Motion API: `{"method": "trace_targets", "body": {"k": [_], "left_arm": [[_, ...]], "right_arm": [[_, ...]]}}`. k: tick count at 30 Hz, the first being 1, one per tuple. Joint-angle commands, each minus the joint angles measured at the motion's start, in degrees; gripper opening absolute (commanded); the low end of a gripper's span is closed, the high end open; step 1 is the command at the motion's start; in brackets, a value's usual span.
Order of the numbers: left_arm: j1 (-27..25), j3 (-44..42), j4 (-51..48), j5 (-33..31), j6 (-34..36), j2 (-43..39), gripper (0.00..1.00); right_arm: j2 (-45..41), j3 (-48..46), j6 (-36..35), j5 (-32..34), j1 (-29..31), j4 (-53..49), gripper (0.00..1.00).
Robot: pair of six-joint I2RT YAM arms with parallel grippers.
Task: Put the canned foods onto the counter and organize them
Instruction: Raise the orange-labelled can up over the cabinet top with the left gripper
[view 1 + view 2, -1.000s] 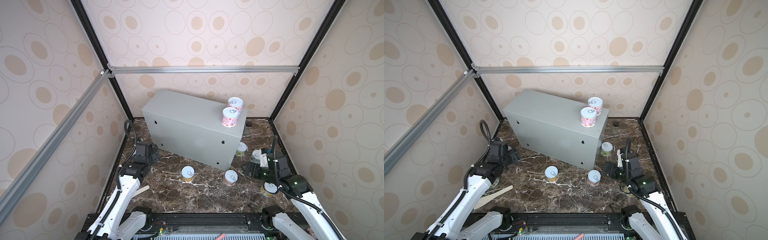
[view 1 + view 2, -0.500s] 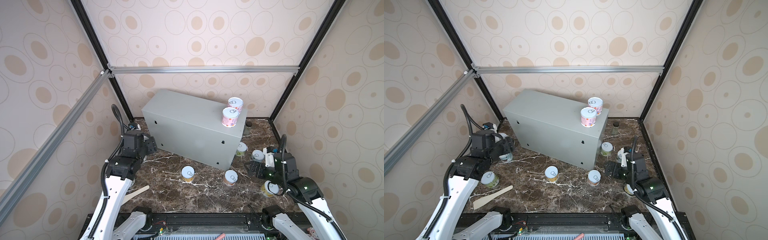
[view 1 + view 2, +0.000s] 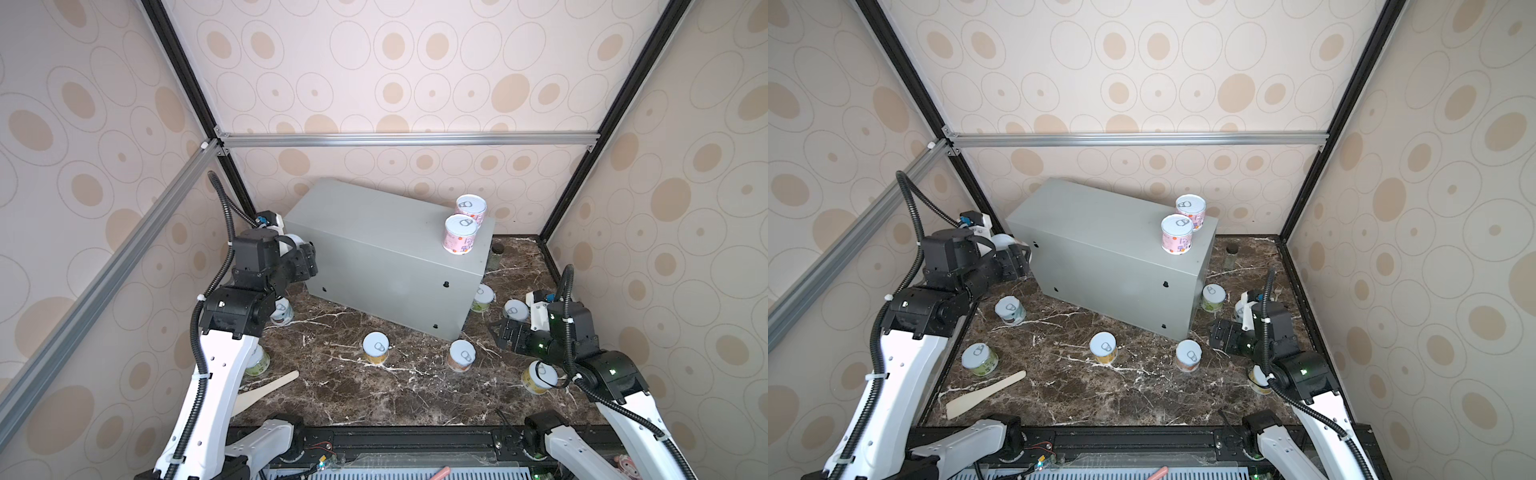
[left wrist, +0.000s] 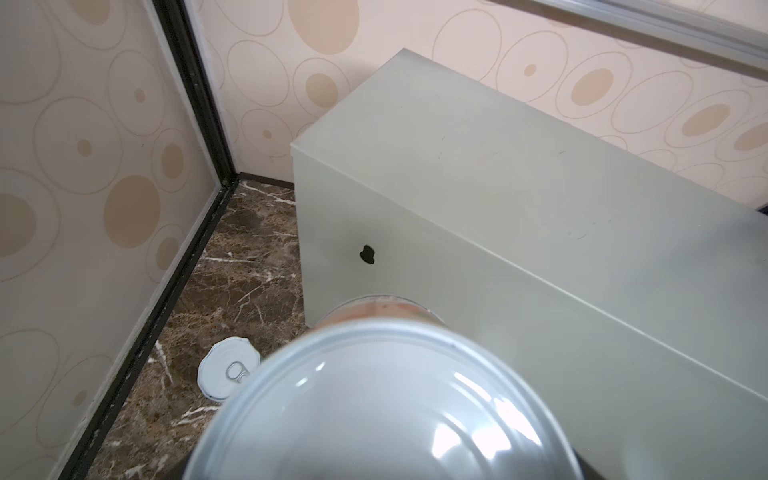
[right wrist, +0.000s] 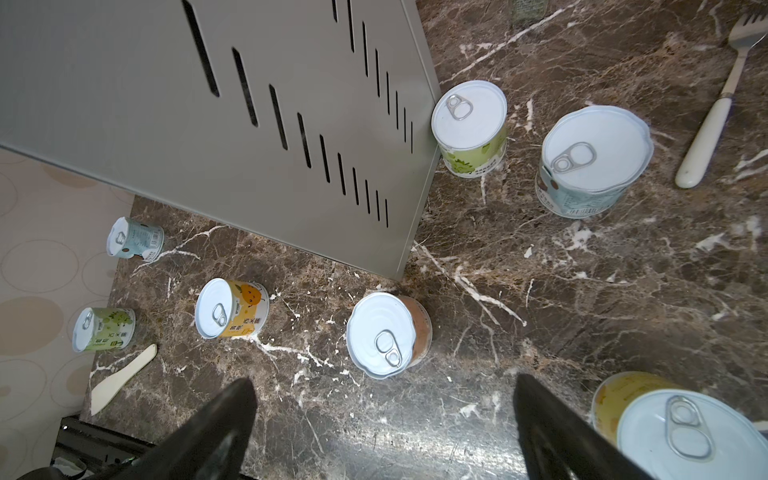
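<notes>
The counter (image 3: 374,249) (image 3: 1100,249) (image 4: 498,187) (image 5: 208,104) is a pale grey metal box at the back. Two pink cans (image 3: 460,235) (image 3: 1177,235) stand on its right end. My left gripper (image 3: 299,257) (image 3: 1013,259) is raised at the counter's left end, shut on a can (image 4: 382,407) whose shiny base hides the fingers in the left wrist view. My right gripper (image 3: 505,332) (image 3: 1219,334) (image 5: 382,384) is open well above the floor, close to an orange-brown can (image 3: 461,355) (image 5: 388,334). Several more cans stand on the marble, among them a yellow can (image 3: 376,347) and a green can (image 3: 483,297).
A wooden spatula (image 3: 266,388) (image 3: 984,395) lies at the front left. A fork (image 5: 706,137) lies on the right, and a small glass jar (image 3: 496,253) stands behind the counter's right end. A teal can (image 3: 1010,309) and a green can (image 3: 980,359) stand under the left arm.
My left arm has risen from the floor with the can to the counter's left end, uncovering two cans below it. The right arm shifted only slightly, jaws still open.
</notes>
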Motion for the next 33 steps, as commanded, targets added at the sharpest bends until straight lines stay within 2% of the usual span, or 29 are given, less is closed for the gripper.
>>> {"method": "trace_targets", "body": {"k": [1, 17, 25, 33], "left_arm": [[-0.2, 6.5, 2.7, 3.3, 3.0, 1.9, 0.67], [-1.4, 25.8, -3.8, 8.0, 6.4, 15.1, 0.64], [-5.7, 35.0, -6.5, 8.4, 7.6, 22.1, 0.63], [-11.8, 43.6, -8.8, 5.5, 8.6, 29.6, 0.63]], "right_arm": [[0.4, 2.6, -1.3, 2.1, 0.3, -1.8, 0.99], [3.7, 5.2, -5.2, 6.0, 0.3, -0.4, 0.99], [4.6, 5.5, -6.7, 7.4, 0.3, 0.6, 0.99], [4.8, 4.9, -7.5, 8.4, 0.3, 1.6, 0.99]]}}
